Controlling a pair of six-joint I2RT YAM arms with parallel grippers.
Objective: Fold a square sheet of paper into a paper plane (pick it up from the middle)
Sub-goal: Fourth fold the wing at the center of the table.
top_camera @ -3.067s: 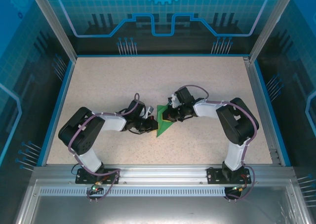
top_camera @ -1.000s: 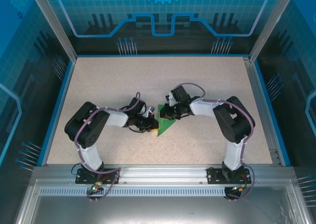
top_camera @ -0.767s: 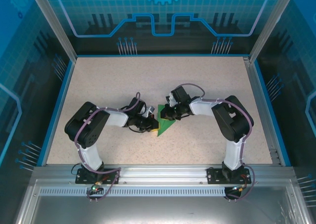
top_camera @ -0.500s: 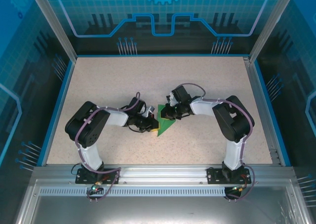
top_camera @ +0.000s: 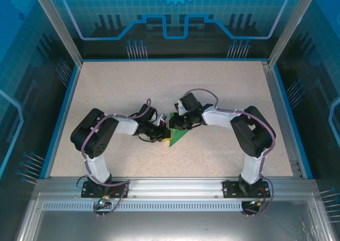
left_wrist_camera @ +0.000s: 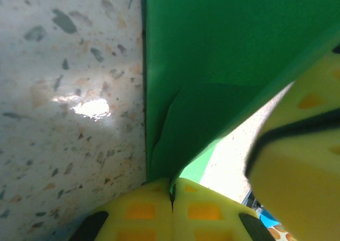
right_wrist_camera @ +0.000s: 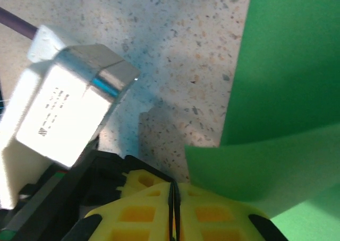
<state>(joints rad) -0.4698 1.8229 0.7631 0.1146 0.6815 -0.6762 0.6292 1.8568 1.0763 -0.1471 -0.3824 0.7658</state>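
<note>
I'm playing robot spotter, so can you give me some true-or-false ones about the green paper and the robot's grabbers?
1. The sheet of paper is green. True.
2. The table under it is speckled. True.
3. The left gripper is wide open. False: its fingers are pressed together at the paper's edge.
4. The right gripper is far from the paper. False: it is right beside a lifted green flap.

My top camera sits high behind the bases at 6 o'clock, looking down toward 12 over the whole table. Both wrist cameras skim it close up. All three share the paper.
</note>
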